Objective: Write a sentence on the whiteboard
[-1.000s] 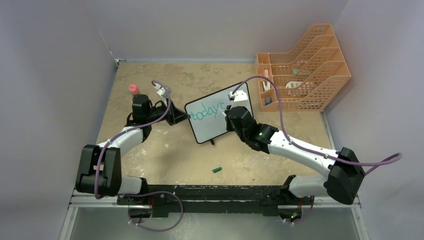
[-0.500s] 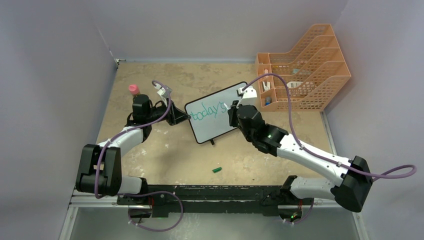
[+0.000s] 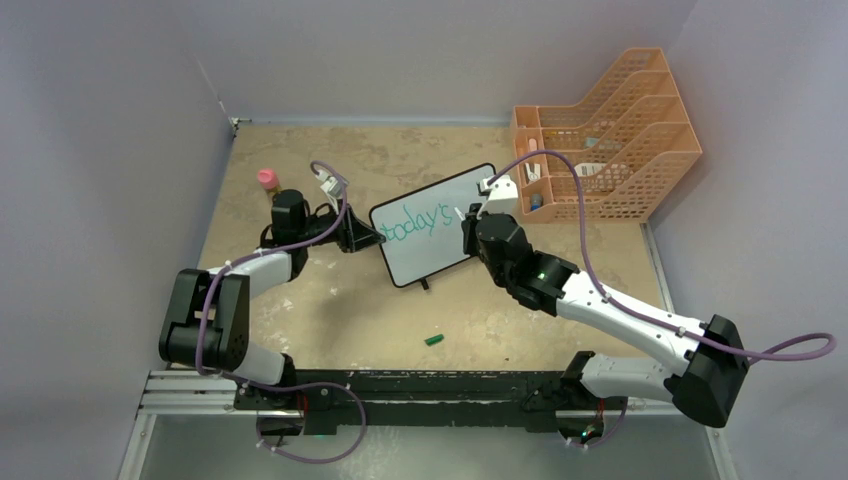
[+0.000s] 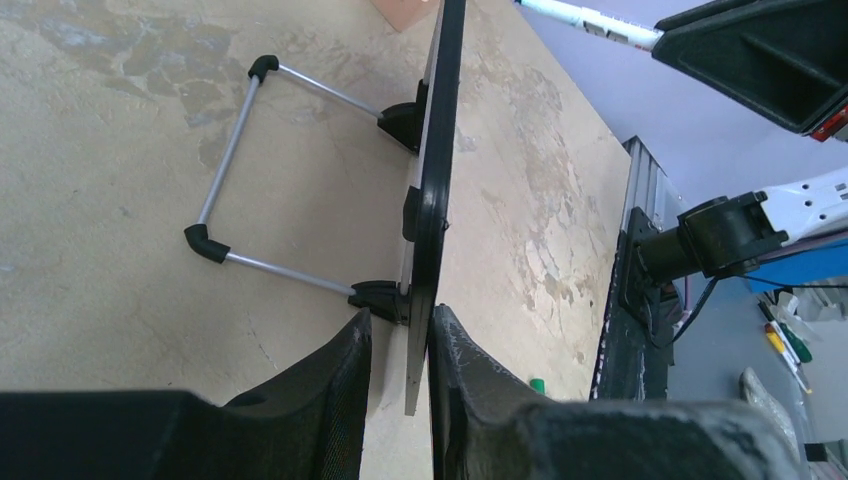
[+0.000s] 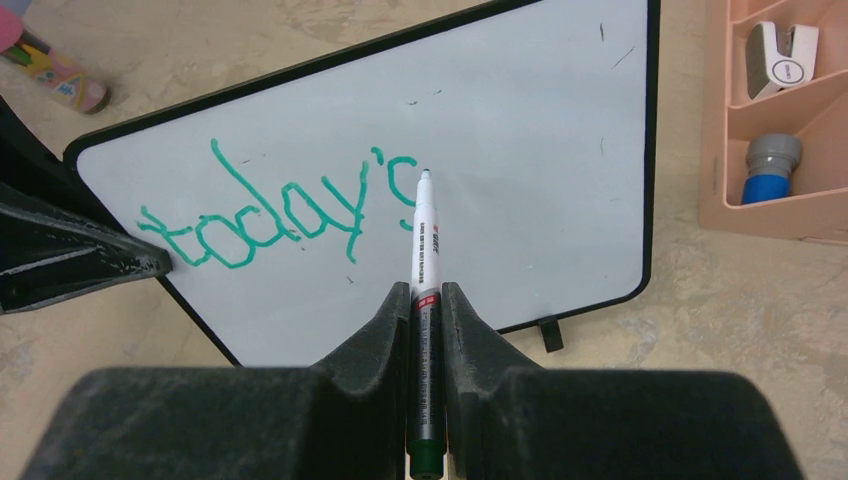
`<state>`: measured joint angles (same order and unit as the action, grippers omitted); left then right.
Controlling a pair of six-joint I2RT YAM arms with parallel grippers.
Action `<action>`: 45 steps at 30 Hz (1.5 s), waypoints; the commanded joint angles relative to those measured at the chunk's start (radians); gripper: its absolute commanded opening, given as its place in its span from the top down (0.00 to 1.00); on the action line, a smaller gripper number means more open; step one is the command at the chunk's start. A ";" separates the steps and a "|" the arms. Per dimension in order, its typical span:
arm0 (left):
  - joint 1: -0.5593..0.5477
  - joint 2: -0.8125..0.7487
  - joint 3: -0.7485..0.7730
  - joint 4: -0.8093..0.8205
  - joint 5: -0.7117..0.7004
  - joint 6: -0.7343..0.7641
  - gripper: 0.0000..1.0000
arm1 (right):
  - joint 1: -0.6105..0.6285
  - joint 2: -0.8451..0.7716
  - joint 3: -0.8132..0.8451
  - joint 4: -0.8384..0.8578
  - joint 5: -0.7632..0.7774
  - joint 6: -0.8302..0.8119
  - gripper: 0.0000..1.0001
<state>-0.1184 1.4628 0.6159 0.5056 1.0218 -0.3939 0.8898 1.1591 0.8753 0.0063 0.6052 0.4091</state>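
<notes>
The whiteboard [image 3: 430, 240] stands tilted on its wire stand [image 4: 225, 185] mid-table, with "today's" in green on it [image 5: 280, 215]. My left gripper [image 3: 368, 236] straddles its left edge [image 4: 432, 190]. The jaws [image 4: 400, 315] are slightly open: a gap shows between the left finger and the frame, while the right finger lies close against it. My right gripper [image 3: 466, 222] is shut [image 5: 425, 288] on a white marker [image 5: 424, 240]. The marker's tip points at the board just right of the "s" and stands a little off the surface [image 4: 590, 20].
An orange mesh file rack [image 3: 610, 140] with small items stands at the back right, close to the board's right edge [image 5: 770, 110]. A pink-capped bottle [image 3: 267, 180] stands behind the left arm. The marker's green cap [image 3: 434, 340] lies on the table in front of the board.
The left jaws have loosened from a shut grip on the board's edge. The right arm has risen a little and shifted slightly to the right, taking the marker just off the board.
</notes>
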 commanded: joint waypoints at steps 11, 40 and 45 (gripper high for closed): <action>-0.007 0.057 0.026 0.145 0.090 -0.062 0.89 | -0.003 -0.041 -0.007 0.036 0.054 -0.025 1.00; -0.007 0.028 0.053 0.025 0.059 0.015 1.00 | -0.133 -0.019 -0.007 0.093 -0.103 -0.129 1.00; -0.007 0.025 0.054 0.019 0.055 0.020 1.00 | -0.138 0.000 0.003 0.113 -0.101 -0.139 1.00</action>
<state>-0.1211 1.5139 0.6376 0.5323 1.0920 -0.4034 0.7589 1.1534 0.8474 0.0605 0.5121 0.2943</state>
